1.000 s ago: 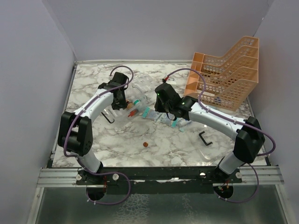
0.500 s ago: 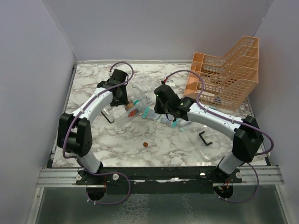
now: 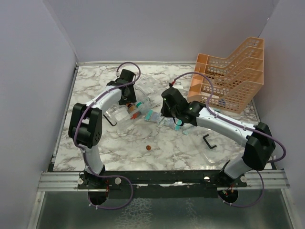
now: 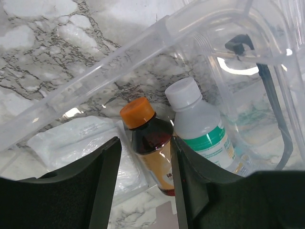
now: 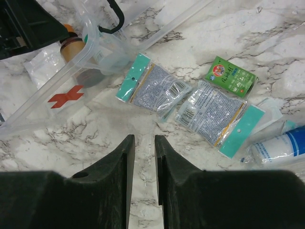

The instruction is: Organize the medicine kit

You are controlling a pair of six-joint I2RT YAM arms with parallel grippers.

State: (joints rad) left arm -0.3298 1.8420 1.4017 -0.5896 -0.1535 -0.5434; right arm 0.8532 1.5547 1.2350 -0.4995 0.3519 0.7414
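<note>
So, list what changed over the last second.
The left tool opened over the brown bottle, which lies in the medicine kit. Its wrist moved farther from the base and the elbow swung inward. The right tool barely shifted and remains narrowly open and empty above the sachets. The sachets and the orange rack stayed put.
</note>
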